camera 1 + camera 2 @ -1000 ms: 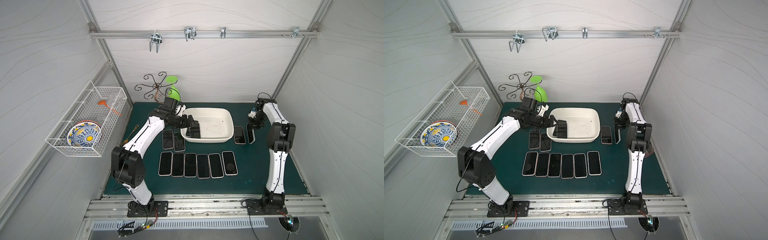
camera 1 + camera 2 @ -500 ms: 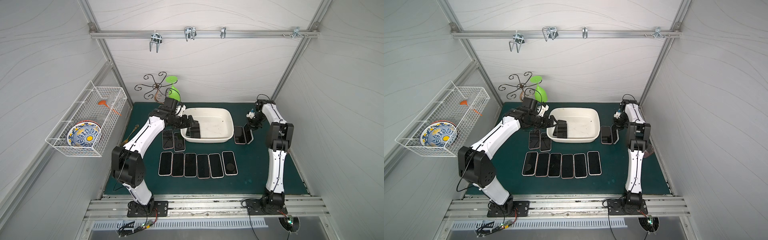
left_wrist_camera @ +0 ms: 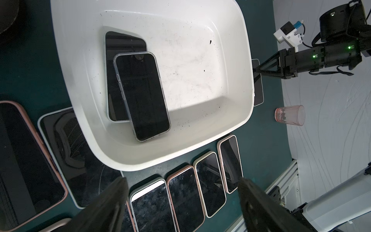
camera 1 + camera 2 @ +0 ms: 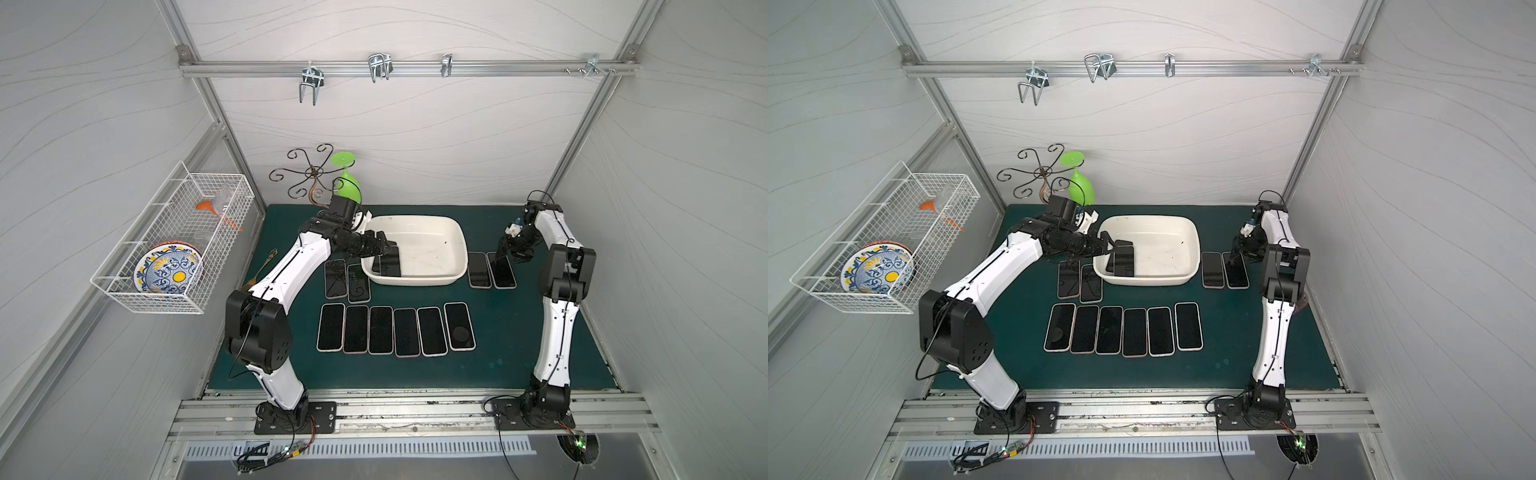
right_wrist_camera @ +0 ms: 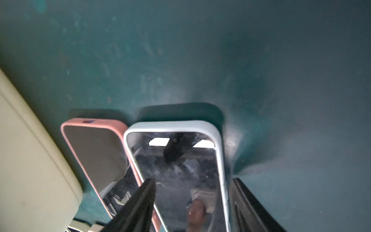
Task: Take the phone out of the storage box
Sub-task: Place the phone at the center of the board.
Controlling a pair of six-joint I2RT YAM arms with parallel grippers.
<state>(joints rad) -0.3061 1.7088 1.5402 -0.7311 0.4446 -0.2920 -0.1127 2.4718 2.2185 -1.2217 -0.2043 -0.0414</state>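
At the back middle of the dark green mat (image 4: 498,361) sits the shallow cream-white plastic storage box (image 4: 419,281). I see two phones in it, both at its left end: a dark-screened phone in a clear case (image 3: 141,96) lies askew on top of a second black phone (image 3: 124,42), and the rest of the floor is bare and speckled. My left gripper (image 4: 384,246) hangs over that end with its jaws spread wide, gripping nothing. My right gripper (image 5: 193,179) is low over the mat right of the box, its fingers apart on either side of a pale-cased phone (image 5: 176,160) that lies flat beside a pink-cased phone (image 5: 96,152); that phone looks let go, not pinched. Outside the box I count ten phones: those two on the right, a pair (image 4: 358,284) just beside the box's left front corner, and a row of six (image 4: 405,332) side by side in front. The white wire basket (image 4: 137,297) on the left wall holds a blue-and-yellow patterned plate (image 4: 168,270) with a red-rimmed one behind it, and a small orange thing (image 4: 205,205). Bare mat runs between box and row, and from the row forward to the metal rail (image 4: 415,409).
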